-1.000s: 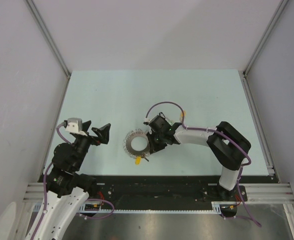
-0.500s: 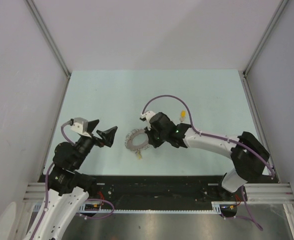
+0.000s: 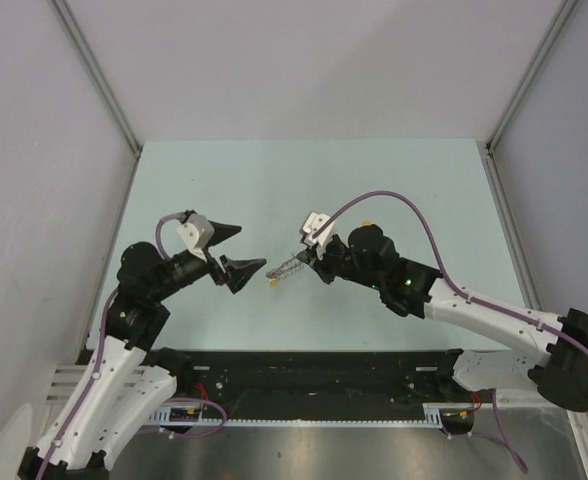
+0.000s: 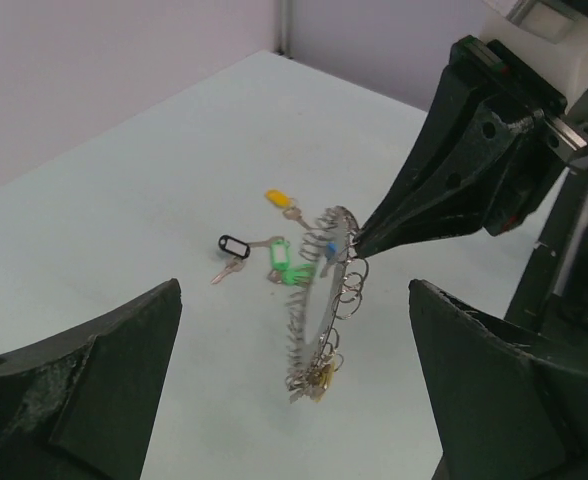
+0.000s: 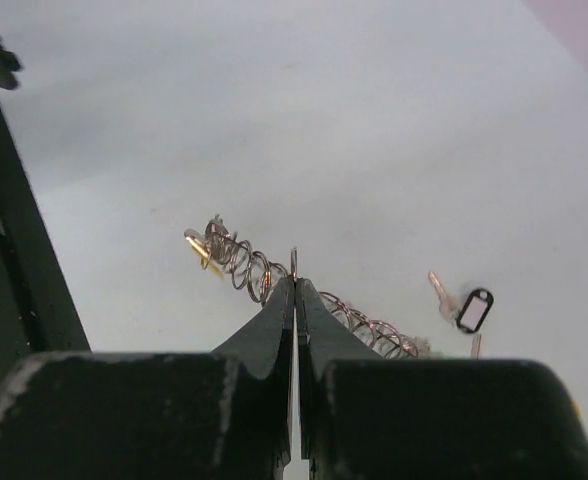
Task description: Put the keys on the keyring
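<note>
The large silver-grey coiled metal keyring (image 3: 287, 267), flat on the pale table (image 3: 204, 190) a second ago, is held raised, edge-on, in the closed right gripper (image 3: 309, 262), with the wide-open left gripper (image 3: 246, 250) brought near on its left.

The left arm (image 3: 114, 380) and right arm (image 3: 484, 315) are built of white links and black joint housings. A purple cable (image 3: 394, 200) is routed along each. Black wedge-shaped fingers (image 4: 104, 390) are fitted to the left end effector (image 3: 242, 250) and right end effector (image 3: 309, 262).
</note>
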### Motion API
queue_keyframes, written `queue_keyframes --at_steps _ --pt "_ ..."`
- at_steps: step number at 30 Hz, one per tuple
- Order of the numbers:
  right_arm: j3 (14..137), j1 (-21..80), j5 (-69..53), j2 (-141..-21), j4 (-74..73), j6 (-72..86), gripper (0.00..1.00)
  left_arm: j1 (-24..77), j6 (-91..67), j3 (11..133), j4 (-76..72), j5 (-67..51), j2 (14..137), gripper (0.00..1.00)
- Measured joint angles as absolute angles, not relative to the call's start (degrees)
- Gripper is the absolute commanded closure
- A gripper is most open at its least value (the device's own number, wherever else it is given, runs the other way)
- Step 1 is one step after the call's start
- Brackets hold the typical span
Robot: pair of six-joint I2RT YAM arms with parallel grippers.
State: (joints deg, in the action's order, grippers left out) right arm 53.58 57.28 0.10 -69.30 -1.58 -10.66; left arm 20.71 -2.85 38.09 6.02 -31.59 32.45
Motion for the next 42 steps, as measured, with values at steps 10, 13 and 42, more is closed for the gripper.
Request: queue_keyframes --at_steps 10,13,42 --pt "49.0 51.2 -21.6 -65.3 4.7 -16.7 1.00 20.8 2.2 45.8 2.7 -46.3 46.7 0.12" --pt "48.2 49.4 -26.0 -65.3 5.6 -17.6 1.00 21.5 5.4 46.7 3.3 -48.5 49.1 0.17" --pt "43.8 46.4 -38.2 -63.3 9.6 -19.5 1.00 33.2 20.6 41.0 9.1 -45.9 51.7 0.64"
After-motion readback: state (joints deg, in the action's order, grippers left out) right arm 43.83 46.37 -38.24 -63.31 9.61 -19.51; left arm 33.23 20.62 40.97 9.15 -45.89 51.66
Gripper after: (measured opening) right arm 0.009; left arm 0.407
